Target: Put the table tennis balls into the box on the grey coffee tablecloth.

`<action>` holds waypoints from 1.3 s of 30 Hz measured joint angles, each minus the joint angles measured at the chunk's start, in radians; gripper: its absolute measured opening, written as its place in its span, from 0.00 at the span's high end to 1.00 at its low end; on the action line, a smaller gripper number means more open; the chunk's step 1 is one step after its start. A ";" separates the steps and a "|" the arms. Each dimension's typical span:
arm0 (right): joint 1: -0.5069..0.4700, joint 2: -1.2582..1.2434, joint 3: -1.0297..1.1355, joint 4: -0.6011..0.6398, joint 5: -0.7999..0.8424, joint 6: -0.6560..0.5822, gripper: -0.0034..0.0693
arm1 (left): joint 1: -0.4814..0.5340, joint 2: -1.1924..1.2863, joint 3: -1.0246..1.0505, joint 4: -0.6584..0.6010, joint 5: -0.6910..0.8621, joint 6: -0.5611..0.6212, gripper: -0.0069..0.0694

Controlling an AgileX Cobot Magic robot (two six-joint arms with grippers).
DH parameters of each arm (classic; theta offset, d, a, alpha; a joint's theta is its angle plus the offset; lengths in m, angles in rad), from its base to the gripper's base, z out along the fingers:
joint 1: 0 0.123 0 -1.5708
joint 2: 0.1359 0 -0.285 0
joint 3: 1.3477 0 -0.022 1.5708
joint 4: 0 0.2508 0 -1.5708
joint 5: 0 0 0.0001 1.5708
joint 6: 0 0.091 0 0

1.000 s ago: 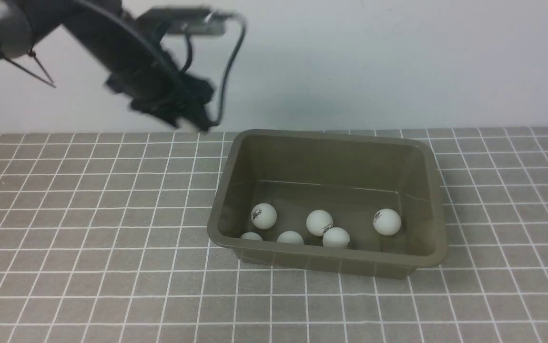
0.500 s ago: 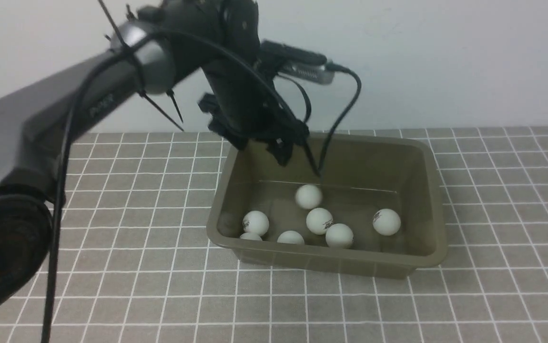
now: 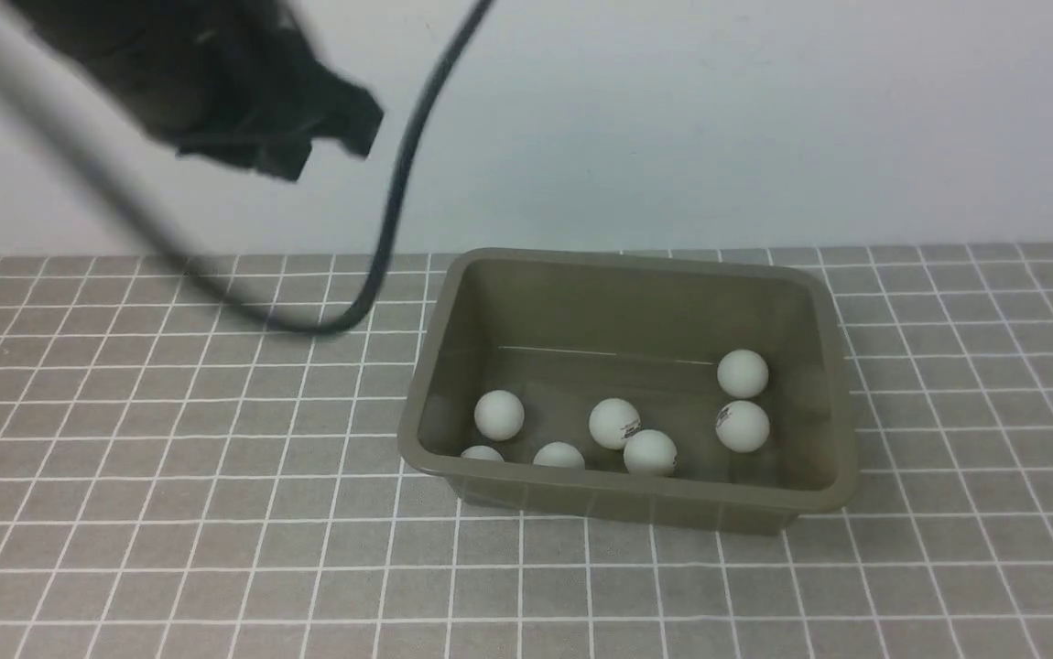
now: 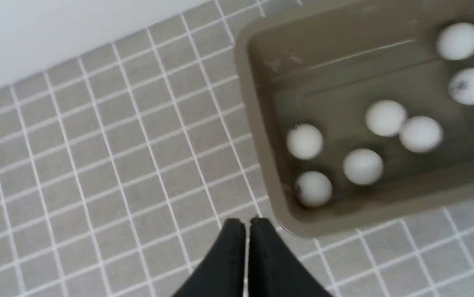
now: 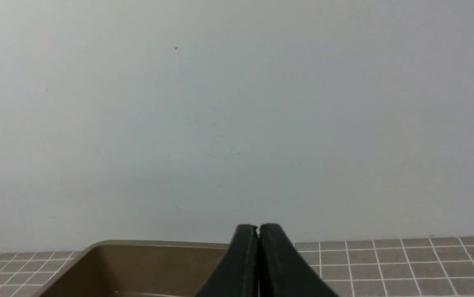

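Hovering clenched and empty, left gripper (image 4: 247, 225) is hanging just left of box (image 4: 257, 123). Right gripper (image 5: 258, 227) is hanging clenched too. Seven table tennis balls (image 4: 385, 118) are lying inside.

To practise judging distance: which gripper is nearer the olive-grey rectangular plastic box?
Left, probably. The left gripper hangs high, left of the box; the right gripper sits outside the front view, facing across it.

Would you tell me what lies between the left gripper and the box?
Only bare tablecloth: the left wrist view shows nothing else between the left gripper and the box.
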 joint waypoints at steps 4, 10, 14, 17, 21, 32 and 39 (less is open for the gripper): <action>0.000 0.012 0.031 0.011 -0.054 0.001 0.96 | 0.000 -0.271 0.309 -0.018 -0.210 -0.025 0.92; 0.000 0.012 0.032 0.011 -0.096 0.002 0.96 | 0.000 -0.667 0.741 -0.048 -0.523 -0.074 0.92; 0.000 0.012 0.032 0.010 -0.098 0.003 0.96 | 0.000 -0.823 0.909 -0.072 -0.575 -0.112 0.92; 0.000 0.012 0.032 0.010 -0.099 0.005 0.96 | 0.000 -0.920 1.011 -0.073 -0.625 -0.120 0.92; 0.000 0.012 0.032 0.010 -0.100 0.006 0.96 | 0.000 -0.997 1.085 -0.070 -0.678 -0.120 0.92; 0.000 0.012 0.032 0.010 -0.101 0.005 0.96 | 0.000 -1.034 1.122 -0.070 -0.717 -0.125 0.92; 0.000 0.012 0.032 0.010 -0.101 0.004 0.96 | 0.000 -1.034 1.126 -0.067 -0.717 -0.125 0.92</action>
